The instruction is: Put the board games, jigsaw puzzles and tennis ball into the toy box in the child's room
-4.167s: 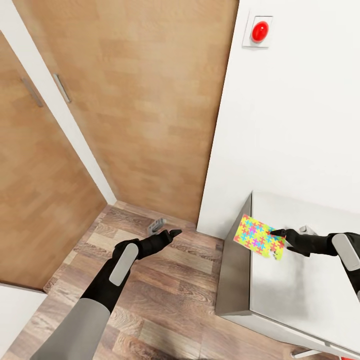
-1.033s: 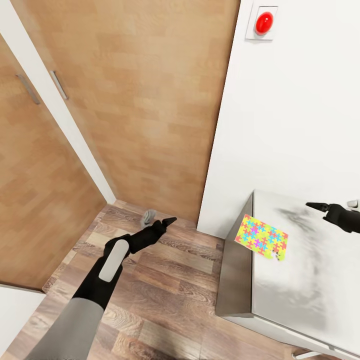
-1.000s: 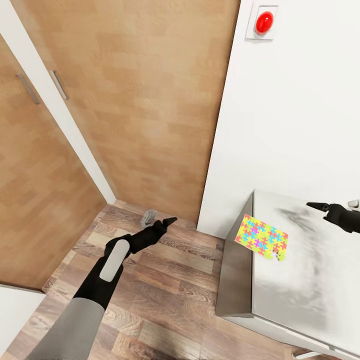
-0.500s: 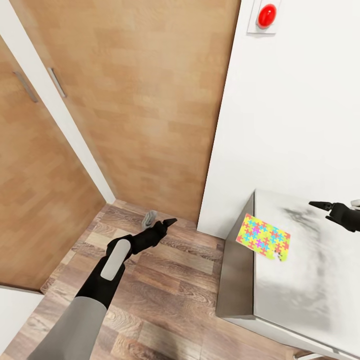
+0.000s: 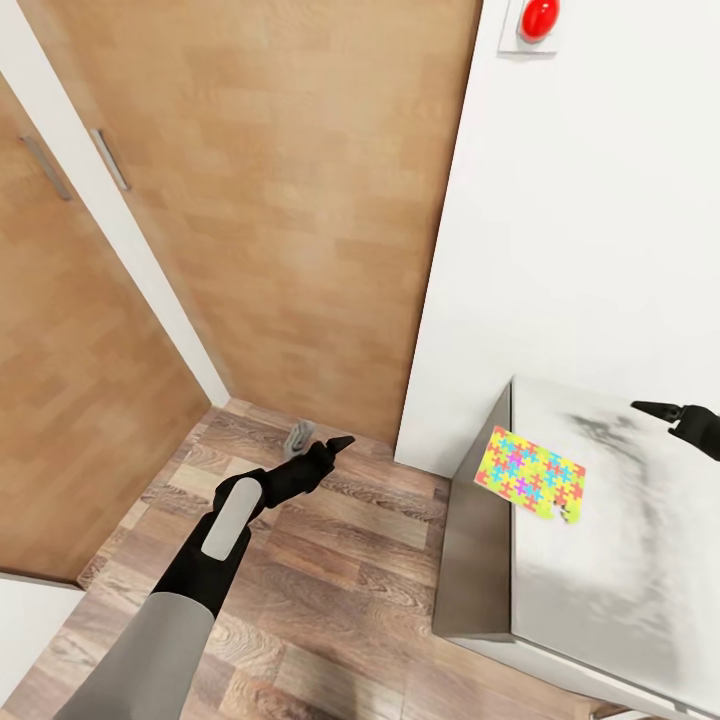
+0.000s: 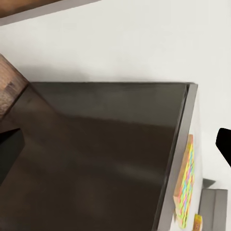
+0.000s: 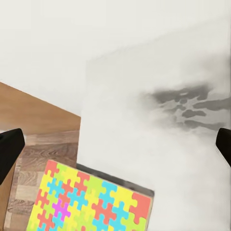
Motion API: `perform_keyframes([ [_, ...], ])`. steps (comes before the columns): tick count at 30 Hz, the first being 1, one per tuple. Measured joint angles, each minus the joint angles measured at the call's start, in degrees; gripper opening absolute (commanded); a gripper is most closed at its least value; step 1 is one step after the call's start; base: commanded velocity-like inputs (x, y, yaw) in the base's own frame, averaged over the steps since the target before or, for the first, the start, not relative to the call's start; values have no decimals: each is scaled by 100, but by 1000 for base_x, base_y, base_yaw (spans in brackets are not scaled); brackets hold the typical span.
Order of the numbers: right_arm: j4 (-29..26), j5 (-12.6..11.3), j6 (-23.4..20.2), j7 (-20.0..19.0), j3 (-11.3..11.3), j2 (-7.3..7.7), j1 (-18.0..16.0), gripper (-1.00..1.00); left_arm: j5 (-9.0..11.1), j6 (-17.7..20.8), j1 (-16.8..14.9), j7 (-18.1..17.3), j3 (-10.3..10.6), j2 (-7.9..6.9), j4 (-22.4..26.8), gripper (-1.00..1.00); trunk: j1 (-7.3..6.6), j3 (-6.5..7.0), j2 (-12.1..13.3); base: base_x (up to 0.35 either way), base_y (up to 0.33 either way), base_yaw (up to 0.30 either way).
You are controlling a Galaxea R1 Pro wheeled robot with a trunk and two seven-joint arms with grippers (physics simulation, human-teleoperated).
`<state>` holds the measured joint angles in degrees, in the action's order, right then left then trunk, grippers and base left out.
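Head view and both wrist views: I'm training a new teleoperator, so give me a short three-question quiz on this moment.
1. True or false: the right gripper is holding the jigsaw puzzle.
2. Where does the puzzle lie on the table?
A. In the middle
B. At the edge nearest the wooden floor
C. Against the wall
3. Fill in: the left gripper hangs over the ____.

Key
1. False: it hovers apart from the puzzle, and the right wrist view shows its fingers spread with nothing between them.
2. B
3. Floor
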<state>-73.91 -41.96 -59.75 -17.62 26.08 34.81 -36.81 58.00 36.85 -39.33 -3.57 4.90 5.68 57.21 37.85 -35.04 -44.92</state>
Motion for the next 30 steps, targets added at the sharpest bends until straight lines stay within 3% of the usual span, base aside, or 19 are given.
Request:
perform_keyframes([
  [30,-243,3,0,21,159,-11,103,100,-8,12,-26,10,2,-6,-59,100,659,-539,-1204,0,0,0],
])
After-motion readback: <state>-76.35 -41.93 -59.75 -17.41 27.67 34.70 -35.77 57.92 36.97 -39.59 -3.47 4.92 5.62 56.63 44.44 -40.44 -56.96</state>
